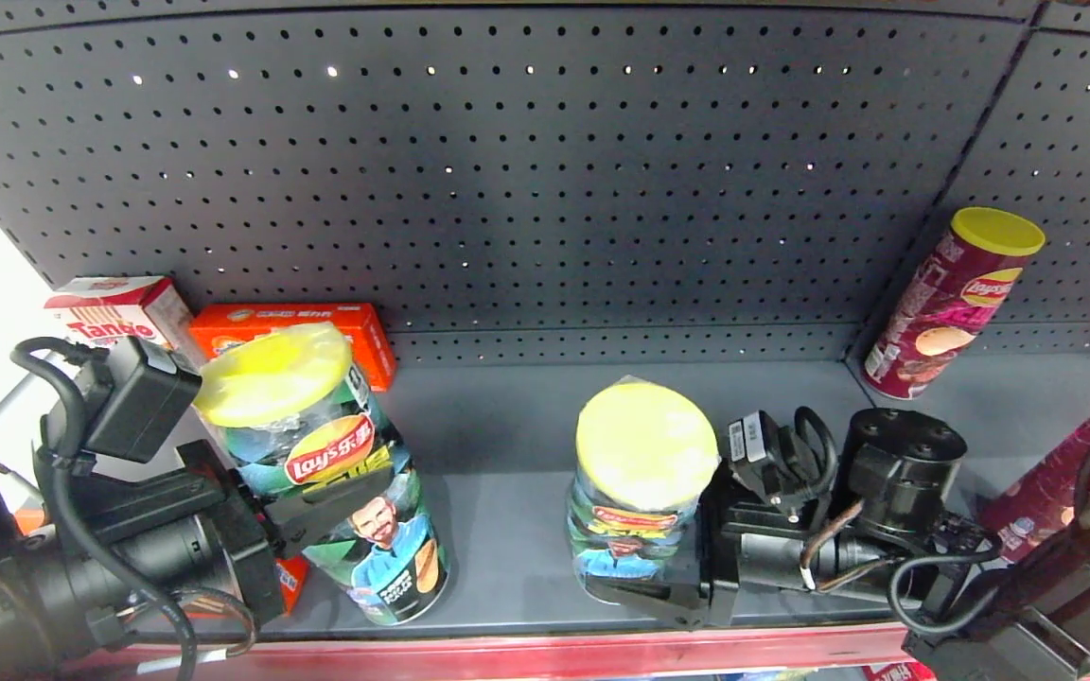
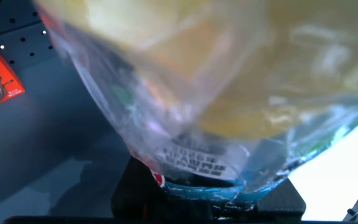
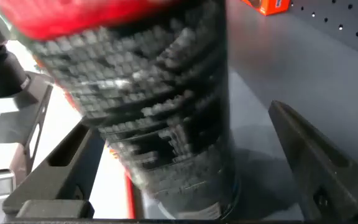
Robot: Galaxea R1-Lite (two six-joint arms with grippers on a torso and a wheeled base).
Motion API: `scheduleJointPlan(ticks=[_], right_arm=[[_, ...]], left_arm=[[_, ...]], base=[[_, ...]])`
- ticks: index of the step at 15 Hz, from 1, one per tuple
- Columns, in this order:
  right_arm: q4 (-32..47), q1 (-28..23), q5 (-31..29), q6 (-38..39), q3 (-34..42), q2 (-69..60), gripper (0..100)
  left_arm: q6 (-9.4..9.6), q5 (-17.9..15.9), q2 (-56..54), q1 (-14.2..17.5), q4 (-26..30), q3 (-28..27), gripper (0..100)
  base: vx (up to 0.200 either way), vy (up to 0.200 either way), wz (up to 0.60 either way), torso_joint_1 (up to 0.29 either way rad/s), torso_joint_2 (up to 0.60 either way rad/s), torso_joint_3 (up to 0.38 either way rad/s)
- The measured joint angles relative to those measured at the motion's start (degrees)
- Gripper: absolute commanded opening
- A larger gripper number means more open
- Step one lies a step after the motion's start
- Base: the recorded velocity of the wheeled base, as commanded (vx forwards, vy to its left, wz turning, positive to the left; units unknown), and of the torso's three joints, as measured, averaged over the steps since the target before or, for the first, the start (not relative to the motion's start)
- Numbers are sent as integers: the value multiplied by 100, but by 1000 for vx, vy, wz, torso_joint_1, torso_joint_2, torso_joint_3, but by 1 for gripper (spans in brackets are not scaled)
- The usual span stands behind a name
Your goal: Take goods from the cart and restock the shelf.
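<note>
left hand (image 1: 332,494) clamped on tilted chip can (image 1: 291,378) at shelf (image 1: 507,416) front; right hand (image 1: 641,553) straddles upright chip can (image 1: 644,445), fingers parted, one clear of it.

Matt grey perforated metal shelf (image 1: 526,189); cans (image 1: 384,549) in glossy, crinkled film, yellow plastic lids (image 1: 644,445); glossy cardboard boxes (image 1: 252,326).

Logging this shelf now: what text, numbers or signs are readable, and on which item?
On the left can, held in the left end effector: a red brand logo; small print blurred.
On the middle can: a logo band, too small to read.
On the purple can: a brand logo; rest too small.
On the white box and orange box: brand print; small characters unreadable.
No readable numbers or signs.
</note>
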Motion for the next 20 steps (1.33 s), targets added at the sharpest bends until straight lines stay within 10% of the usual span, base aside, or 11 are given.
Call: scheduleJointPlan(ticks=[8, 20], right_arm=[[308, -557, -115, 50, 1168, -1868, 100], [4550, -791, -3523, 261, 2875, -7272, 100]], left_arm=[[12, -2, -55, -6, -11, 28, 0], [52, 250, -56, -99, -29, -462, 0]], base=[[0, 0, 0, 0, 0, 0], [0, 0, 0, 0, 0, 0]])
